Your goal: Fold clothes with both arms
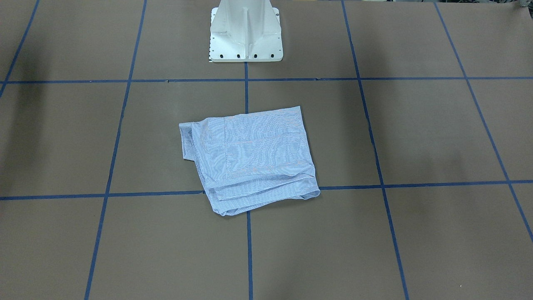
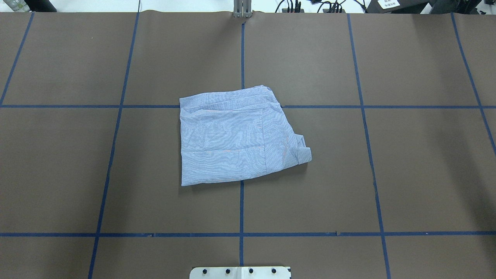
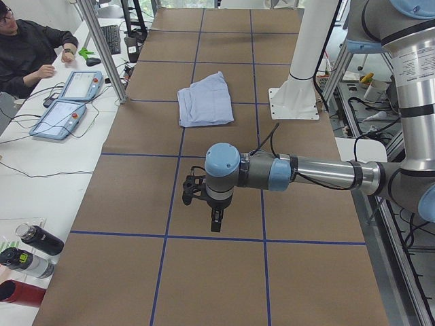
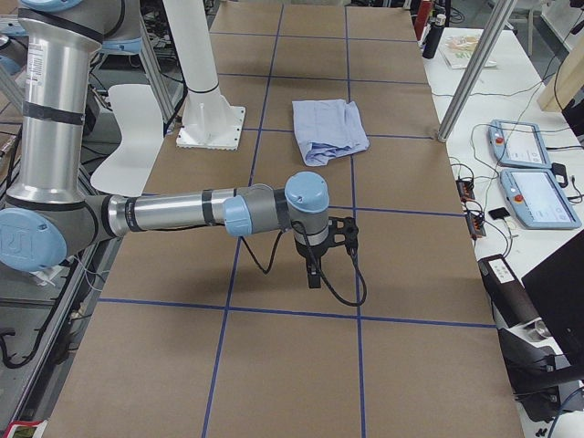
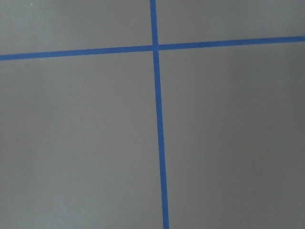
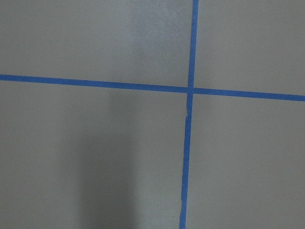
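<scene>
The clothes are one light blue striped shirt (image 1: 254,158), folded into a compact, roughly square bundle at the middle of the brown table (image 2: 407,162). The same bundle (image 2: 232,135) lies flat with layered edges on its far side. Both arms hang well away from it, over bare paper at opposite ends of the table. The left gripper (image 3: 216,223) points down in the exterior left view, far from the shirt (image 3: 204,102). The right gripper (image 4: 313,272) also points down, far from the shirt (image 4: 328,128). Whether either is open or shut I cannot tell. The wrist views show only paper and blue tape.
The white pedestal base (image 1: 245,37) stands at the table's robot side. Blue tape lines (image 2: 241,209) grid the paper. A person (image 3: 27,47) sits at a side desk with teach pendants (image 3: 68,102). Bottles (image 3: 30,251) lie off the table.
</scene>
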Robot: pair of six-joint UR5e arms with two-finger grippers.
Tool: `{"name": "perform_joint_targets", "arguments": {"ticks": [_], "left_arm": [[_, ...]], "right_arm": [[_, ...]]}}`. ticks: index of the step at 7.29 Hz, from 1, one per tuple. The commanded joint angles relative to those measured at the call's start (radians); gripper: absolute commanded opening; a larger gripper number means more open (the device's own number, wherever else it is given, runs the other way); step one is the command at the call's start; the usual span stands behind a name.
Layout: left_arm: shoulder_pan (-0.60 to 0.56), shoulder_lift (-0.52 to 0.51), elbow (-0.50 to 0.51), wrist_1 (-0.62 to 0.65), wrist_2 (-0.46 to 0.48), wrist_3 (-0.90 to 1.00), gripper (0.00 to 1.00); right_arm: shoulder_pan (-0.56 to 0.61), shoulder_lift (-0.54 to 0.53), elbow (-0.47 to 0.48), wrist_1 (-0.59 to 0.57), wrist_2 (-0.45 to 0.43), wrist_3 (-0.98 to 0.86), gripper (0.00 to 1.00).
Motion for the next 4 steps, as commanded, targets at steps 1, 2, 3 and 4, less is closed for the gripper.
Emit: {"name": "perform_joint_targets", "arguments": {"ticks": [1, 2, 3, 4], "left_arm": [[0.0, 0.0, -0.008, -0.001, -0.003, -0.001, 1.0], [-0.002, 0.0, -0.016, -0.001, -0.001, -0.001, 1.0], [0.0, 0.0, -0.017, -0.001, -0.004, -0.001, 1.0], [0.0, -0.001, -0.019, -0.003, -0.006, -0.001, 1.0]], "right_arm": [[-0.002, 0.004, 0.0, 0.001, 0.0, 0.0, 1.0], [-0.002, 0.004, 0.0, 0.001, 0.0, 0.0, 1.0], [-0.002, 0.004, -0.001, -0.001, 0.0, 0.0, 1.0], [-0.002, 0.006, -0.001, 0.001, 0.0, 0.002, 1.0]]}}
